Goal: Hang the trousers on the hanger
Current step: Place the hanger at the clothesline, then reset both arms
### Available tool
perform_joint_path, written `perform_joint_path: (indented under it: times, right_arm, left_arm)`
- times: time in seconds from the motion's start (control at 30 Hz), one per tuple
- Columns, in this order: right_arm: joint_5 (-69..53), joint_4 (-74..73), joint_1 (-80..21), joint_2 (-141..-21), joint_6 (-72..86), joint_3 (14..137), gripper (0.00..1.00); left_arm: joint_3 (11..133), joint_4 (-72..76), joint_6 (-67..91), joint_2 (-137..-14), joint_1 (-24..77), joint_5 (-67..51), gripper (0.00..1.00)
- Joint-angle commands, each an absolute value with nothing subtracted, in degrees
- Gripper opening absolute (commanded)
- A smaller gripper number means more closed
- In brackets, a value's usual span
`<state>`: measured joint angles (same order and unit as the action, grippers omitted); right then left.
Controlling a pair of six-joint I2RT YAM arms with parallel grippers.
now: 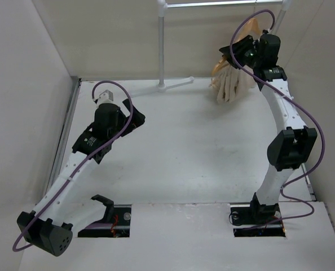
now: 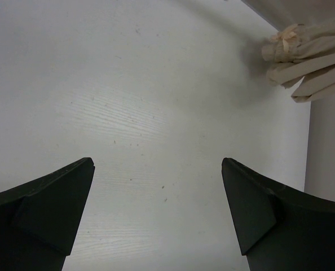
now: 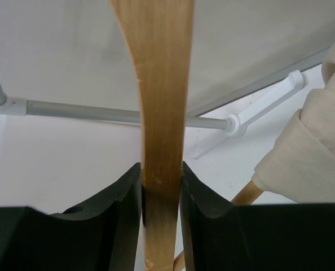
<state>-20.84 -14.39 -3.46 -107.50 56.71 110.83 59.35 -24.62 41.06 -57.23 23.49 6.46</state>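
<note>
Right gripper point(image 3: 162, 176) clamped on hanger point(image 3: 159, 84), both fingers point(image 3: 119, 200) pressed against wood arm, which runs vertically up centre of frame. Cream trousers point(image 3: 308, 152) bunched at right edge, a bit of tan wood poking out below them. Rack pole point(image 3: 83, 110) crosses horizontally behind hanger. White table point(image 3: 60, 169) beneath.

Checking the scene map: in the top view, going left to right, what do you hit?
Left gripper → rack pole → trousers. Hanger and right gripper overlap the trousers sideways, so they are left out of the order.
</note>
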Motion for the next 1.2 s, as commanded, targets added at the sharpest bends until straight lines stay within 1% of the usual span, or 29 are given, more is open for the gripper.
perform_joint_path:
  times: [0.0,0.1,0.17,0.33,0.47,0.6,0.7,0.97,1.07,1.17]
  right_arm:
    - [-21.88,-6.68,-2.59,-105.65,55.20,111.97,0.46]
    - [-21.53,-7.38,-1.98,-104.33,55.11,111.36,0.73]
    - [-21.45,-7.82,-1.71,-103.45,54.93,110.92,0.84]
    - [-20.92,-8.44,-1.10,-99.77,54.23,107.50,1.00]
    - [-19.87,-8.44,-0.48,-94.67,53.44,101.44,1.00]
    - [-17.94,-8.44,0.13,-86.59,50.98,92.22,1.00]
    - [-15.04,-9.05,0.48,-78.60,48.79,82.30,1.00]
    - [-4.14,-15.54,1.45,-56.10,45.36,49.78,1.00]
    - [0.33,-20.20,-1.26,-49.51,45.61,40.90,1.00]
    - [5.52,-24.77,-5.48,-44.14,47.36,35.70,1.00]
  left_arm:
    - [58.36,-22.94,41.75,-55.72,22.89,6.50,1.00]
    - [58.18,-22.94,42.01,-55.28,22.63,6.50,1.00]
    - [58.10,-23.03,42.01,-55.11,22.37,6.50,1.00]
    - [58.62,-23.29,42.01,-55.28,21.40,6.33,1.00]
    - [59.68,-24.08,41.84,-56.07,20.79,6.50,1.00]
    - [59.59,-25.13,41.57,-58.00,20.70,6.15,1.00]
    - [58.02,-25.31,41.83,-59.32,22.36,6.06,1.00]
    - [53.27,-23.73,43.68,-63.80,29.83,6.85,1.00]
    - [52.12,-21.28,44.73,-66.61,33.52,6.94,1.00]
    - [52.03,-19.17,45.52,-69.51,36.59,6.94,1.00]
